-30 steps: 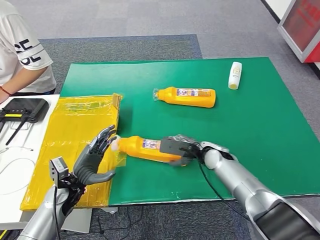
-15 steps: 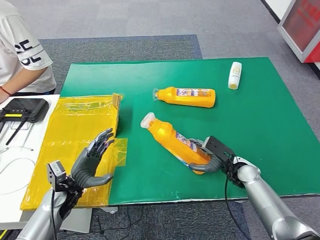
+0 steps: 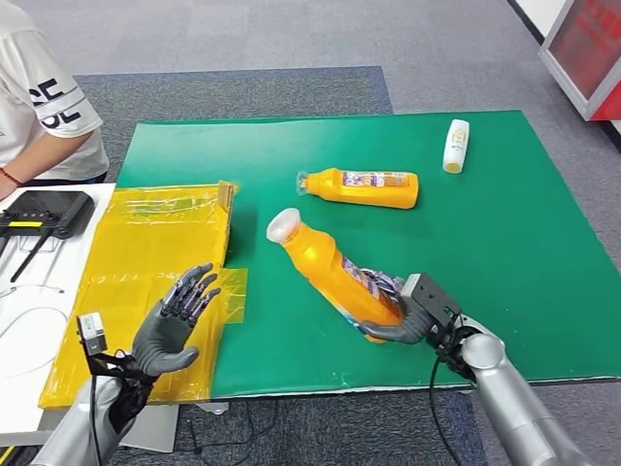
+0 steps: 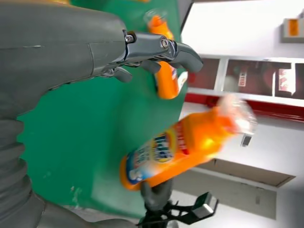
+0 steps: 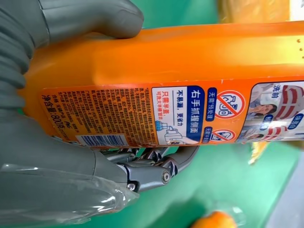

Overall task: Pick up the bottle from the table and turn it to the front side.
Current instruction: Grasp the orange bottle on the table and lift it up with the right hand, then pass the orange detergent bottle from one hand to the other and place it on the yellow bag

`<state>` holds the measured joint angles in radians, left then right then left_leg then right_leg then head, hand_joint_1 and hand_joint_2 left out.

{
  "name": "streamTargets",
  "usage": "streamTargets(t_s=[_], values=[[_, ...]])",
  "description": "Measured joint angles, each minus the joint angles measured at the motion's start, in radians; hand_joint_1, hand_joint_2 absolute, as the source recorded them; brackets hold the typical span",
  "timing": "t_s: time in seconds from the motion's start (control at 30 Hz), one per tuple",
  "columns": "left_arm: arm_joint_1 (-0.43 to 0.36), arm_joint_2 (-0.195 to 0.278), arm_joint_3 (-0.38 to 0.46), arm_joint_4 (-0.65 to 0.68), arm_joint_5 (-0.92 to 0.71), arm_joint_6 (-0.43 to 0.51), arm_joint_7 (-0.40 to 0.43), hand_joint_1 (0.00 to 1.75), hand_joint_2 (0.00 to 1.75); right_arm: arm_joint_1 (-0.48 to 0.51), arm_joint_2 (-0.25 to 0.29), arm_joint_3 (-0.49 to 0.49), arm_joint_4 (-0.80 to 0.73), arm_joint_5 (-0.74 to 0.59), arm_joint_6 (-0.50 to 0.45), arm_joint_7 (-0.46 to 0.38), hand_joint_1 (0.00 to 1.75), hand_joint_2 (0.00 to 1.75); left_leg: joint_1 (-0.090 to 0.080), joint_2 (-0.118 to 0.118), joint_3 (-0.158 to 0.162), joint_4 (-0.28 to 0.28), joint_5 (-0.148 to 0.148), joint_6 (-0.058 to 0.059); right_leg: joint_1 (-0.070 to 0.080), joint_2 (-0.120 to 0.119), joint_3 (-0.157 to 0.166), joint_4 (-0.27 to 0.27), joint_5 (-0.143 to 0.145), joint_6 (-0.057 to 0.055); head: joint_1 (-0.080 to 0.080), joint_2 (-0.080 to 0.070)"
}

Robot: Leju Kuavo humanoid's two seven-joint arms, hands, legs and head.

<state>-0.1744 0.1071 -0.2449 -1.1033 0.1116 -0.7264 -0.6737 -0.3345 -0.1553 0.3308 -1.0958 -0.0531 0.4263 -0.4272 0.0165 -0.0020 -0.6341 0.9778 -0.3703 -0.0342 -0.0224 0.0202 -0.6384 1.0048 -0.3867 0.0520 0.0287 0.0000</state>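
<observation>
Your right hand is clamped round the base end of the orange bottle, thumb on one side and fingers curled under the other; the right wrist view confirms the grip, with the printed back label and barcode facing that camera; the bottle is raised off the green mat at its neck end and tilted, its clear cap pointing up and away toward the far left; you cannot tell from the head view whether the base touches the mat. Your left hand holds nothing, its fingers spread apart, palm turned inward, hovering over the near part of the yellow plastic sheet; in the left wrist view the same hand shows extended fingers with the held bottle beyond them, blurred. A second orange bottle lies on its side on the mat, farther back, cap to the left, well apart from the held one; a small white bottle lies near the far right corner of the mat. The mat covers the bench, and the yellow sheet lies to its left, overlapping its edge; a black device with an antenna and white cables sits on the white surface at the far left. A person in a white shirt is seated at the upper left, beside the bench.
</observation>
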Motion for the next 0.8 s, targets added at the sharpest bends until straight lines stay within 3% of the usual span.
streamTargets(t_s=[0.13, 0.27, 0.5, 0.8], values=[[-0.016, 0.004, 0.001, 0.062, 0.054, -0.093, 0.016, 0.00, 1.75, 0.006, 0.022, 0.016, -0.059, 0.027, -0.014, 0.000, 1.75, 1.75, 0.000, 0.000, 0.000, 0.000, 0.000, 0.000, 0.000, 0.000, 0.000, 0.000, 0.000, 0.000, 0.000, 0.000], [-0.035, 0.008, 0.001, 0.098, 0.075, -0.113, 0.041, 0.00, 1.75, 0.006, 0.039, 0.049, -0.111, 0.077, -0.037, -0.010, 1.75, 1.75, 0.000, 0.000, 0.000, 0.000, 0.000, 0.000, 0.000, 0.000, 0.000, 0.000, 0.000, 0.000, 0.000, 0.000], [-0.066, 0.021, -0.001, 0.118, 0.079, -0.105, 0.065, 0.00, 1.75, 0.004, 0.068, 0.127, -0.182, 0.220, -0.111, 0.000, 1.75, 1.75, 0.000, 0.000, 0.000, 0.000, 0.000, 0.000, 0.000, 0.000, 0.000, 0.000, 0.000, 0.000, 0.000, 0.000], [-0.112, 0.026, -0.015, 0.128, 0.044, -0.056, 0.074, 0.00, 1.75, -0.018, 0.090, 0.200, -0.188, 0.261, -0.138, 0.007, 1.74, 1.75, 0.000, 0.000, 0.000, 0.000, 0.001, 0.000, 0.000, 0.000, 0.000, 0.000, 0.000, 0.000, 0.000, 0.000]])
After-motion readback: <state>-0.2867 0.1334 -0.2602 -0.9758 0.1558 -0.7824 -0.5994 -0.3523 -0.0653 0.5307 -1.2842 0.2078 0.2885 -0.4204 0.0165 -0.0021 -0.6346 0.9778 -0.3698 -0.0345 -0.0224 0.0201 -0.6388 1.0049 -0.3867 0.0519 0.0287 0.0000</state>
